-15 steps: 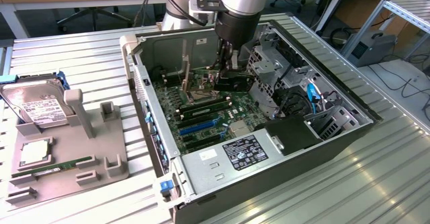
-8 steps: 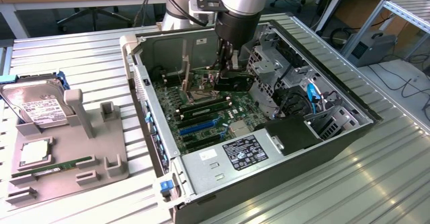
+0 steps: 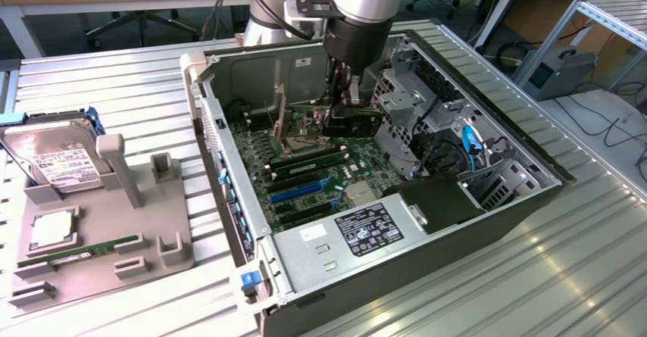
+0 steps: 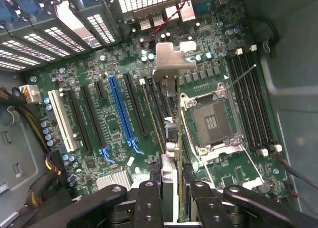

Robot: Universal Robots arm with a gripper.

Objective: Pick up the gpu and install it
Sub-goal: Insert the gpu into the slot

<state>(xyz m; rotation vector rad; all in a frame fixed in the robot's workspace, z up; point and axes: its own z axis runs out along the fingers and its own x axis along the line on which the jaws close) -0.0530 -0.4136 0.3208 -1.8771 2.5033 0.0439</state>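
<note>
1. You have one arm, and its gripper (image 3: 342, 108) is down inside the one open computer case (image 3: 505, 201), above the motherboard (image 3: 303, 166).
2. In the wrist view the gripper (image 4: 176, 188) is clamped on the gpu (image 4: 171, 114), its two fingers (image 4: 149, 198) pressing the card's faces from either side.
3. You see the gpu edge-on: one thin card standing upright, its one silvery bracket (image 4: 171, 61) at the far end, just beside the empty CPU socket (image 4: 213, 121).
4. Count one blue slot (image 4: 121, 111) and one white slot (image 4: 63, 121), both empty and apart from the card.
5. On the exterior view's left, one grey holder tray (image 3: 142, 231) carries one hard drive (image 3: 56, 159) and one green memory stick (image 3: 96, 248).
6. One power supply (image 3: 349, 242) sits at the case's near end.
</note>
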